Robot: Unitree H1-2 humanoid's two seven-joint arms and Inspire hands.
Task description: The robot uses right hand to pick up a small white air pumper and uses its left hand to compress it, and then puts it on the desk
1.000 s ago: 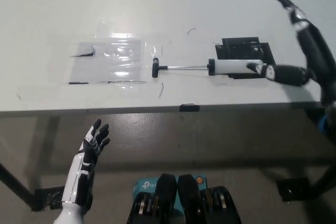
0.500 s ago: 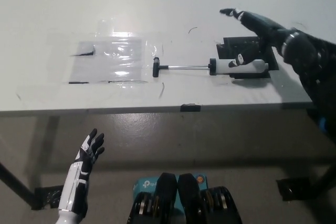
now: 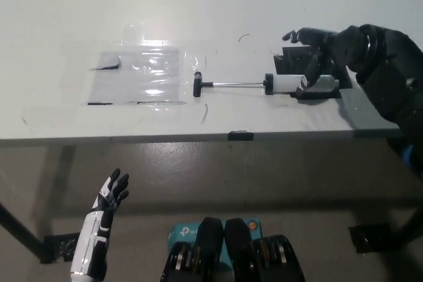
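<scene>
head view: the black right hand reaches in from the right over the white air pumper, fingers apart and curled above its barrel, not clamped on it. the pumper lies flat on the desk, rod extended left. the white left hand hangs low at near left, fingers apart, holding nothing.

I'm seeing a white desk with glare bouncing off a clear taped sheet; grey floor is showing below its front edge.
</scene>
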